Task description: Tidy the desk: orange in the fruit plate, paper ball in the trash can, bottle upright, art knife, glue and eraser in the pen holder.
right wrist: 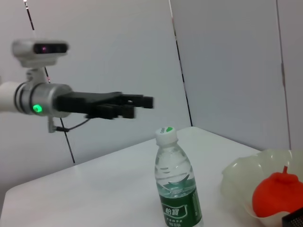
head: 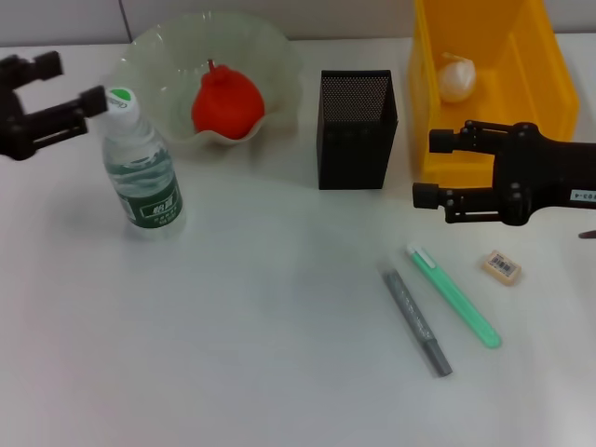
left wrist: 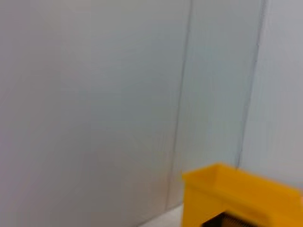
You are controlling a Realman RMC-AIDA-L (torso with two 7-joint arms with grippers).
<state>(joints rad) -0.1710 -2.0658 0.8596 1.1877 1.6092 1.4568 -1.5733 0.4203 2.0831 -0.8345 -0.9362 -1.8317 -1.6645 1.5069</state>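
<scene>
Bottle [head: 142, 166]: stood upright on the white desk [head: 233, 354], green-and-white cap on top; its green label carried white characters and a barcode, too small to read.
Eraser [head: 501, 266]: lay flat near the desk's right side, its barcode label facing up; the print could not be read.
Left gripper [head: 67, 88]: hovered beside the bottle's cap, fingers spread apart, holding nothing; whether one fingertip touched the cap could not be told.
Right gripper [head: 428, 168]: hung in front of the trash can [head: 428, 112], fingers parted, empty; a small white tag on its arm was illegible.
Orange [head: 226, 102]: sat in the fruit plate [head: 154, 56].
Paper ball [head: 457, 76]: lay inside the trash can.
Pen holder [head: 357, 130]: stood between the fruit plate and the trash can.
Art knife [head: 416, 320]: lay on the desk just beside the glue [head: 454, 296], both in front of the pen holder.
</scene>
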